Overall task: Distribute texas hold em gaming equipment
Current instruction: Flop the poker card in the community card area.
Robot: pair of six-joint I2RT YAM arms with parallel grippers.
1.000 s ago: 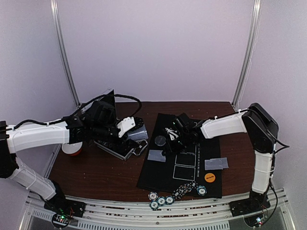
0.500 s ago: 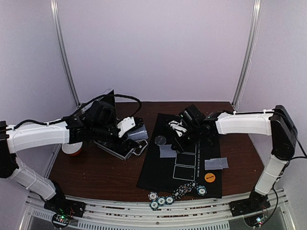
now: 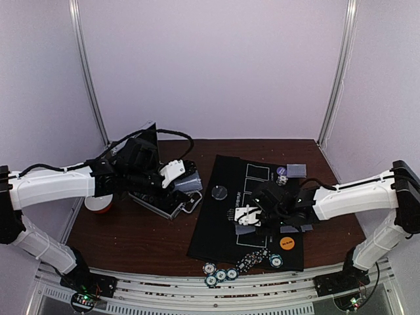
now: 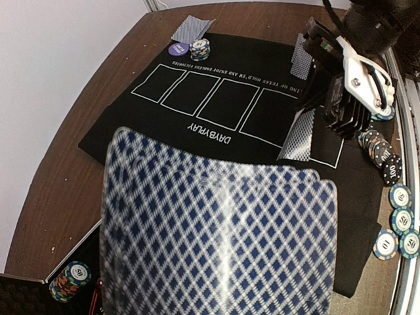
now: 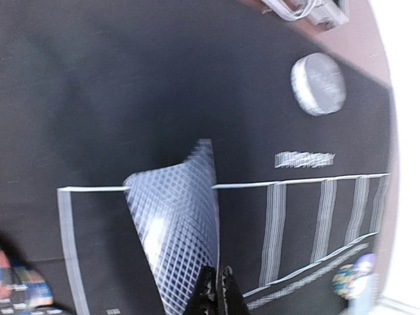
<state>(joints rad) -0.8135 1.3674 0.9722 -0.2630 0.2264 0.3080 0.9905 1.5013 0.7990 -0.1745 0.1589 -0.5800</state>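
Observation:
My left gripper [image 3: 178,176] hovers over the metal case [image 3: 161,202], shut on a deck of blue-backed playing cards [image 4: 216,236] that hides its fingers. Above the black mat [image 3: 223,223], my right gripper [image 5: 216,289] is shut on the edge of one bent playing card [image 5: 174,223], over the near card box; from above, this gripper [image 3: 244,220] sits mid-mat. A clear disc [image 3: 219,192], an orange disc [image 3: 287,243] and a purple disc [image 4: 177,48] beside a chip stack [image 4: 200,49] lie on the mat. Several chips [image 3: 220,272] line the near edge.
A red-and-white bowl [image 3: 98,205] stands left of the case. More cards [image 3: 296,169] lie at the mat's far right corner, and another card [image 4: 302,56] lies by the right arm. A chip stack [image 4: 72,281] sits in the case.
My right arm has swung from the far middle of the mat toward the near edge, carrying the card along. The left arm and its deck have not moved.

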